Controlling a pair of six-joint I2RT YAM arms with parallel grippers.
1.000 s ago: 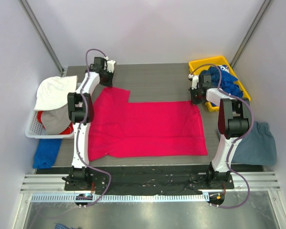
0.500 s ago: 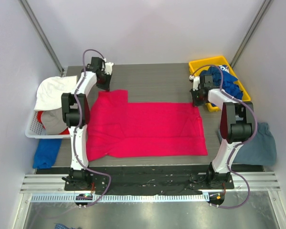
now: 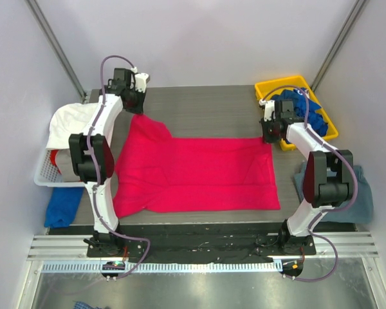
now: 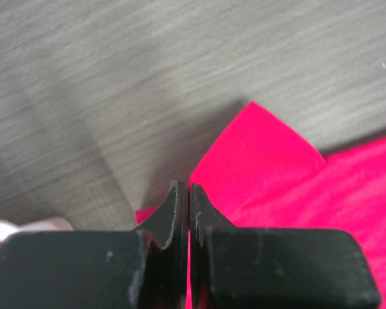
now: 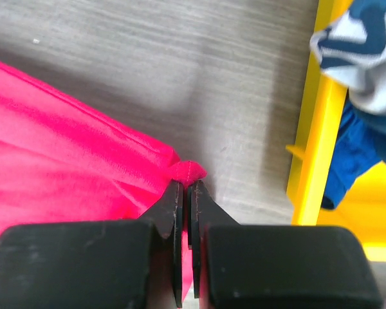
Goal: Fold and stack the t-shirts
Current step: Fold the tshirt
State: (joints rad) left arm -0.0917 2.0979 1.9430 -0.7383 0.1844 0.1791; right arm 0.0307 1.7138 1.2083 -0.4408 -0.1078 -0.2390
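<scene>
A bright pink-red t-shirt lies spread flat across the middle of the table. My left gripper is shut on its far left corner; the left wrist view shows red cloth pinched between the closed fingers of the gripper. My right gripper is shut on the far right corner, where a small bunch of the shirt pokes out at the tips of the gripper. Royal blue t-shirts with white print fill a yellow bin. A slate grey-blue t-shirt hangs over the table's right edge.
The yellow bin stands at the far right corner, its wall close beside my right gripper. A white basket with white cloth sits at the left edge. A blue cloth hangs below it.
My left gripper has drawn the shirt's far left corner further back and to the left. The right gripper shifted slightly right, and the shirt's far edge is stretched out more.
</scene>
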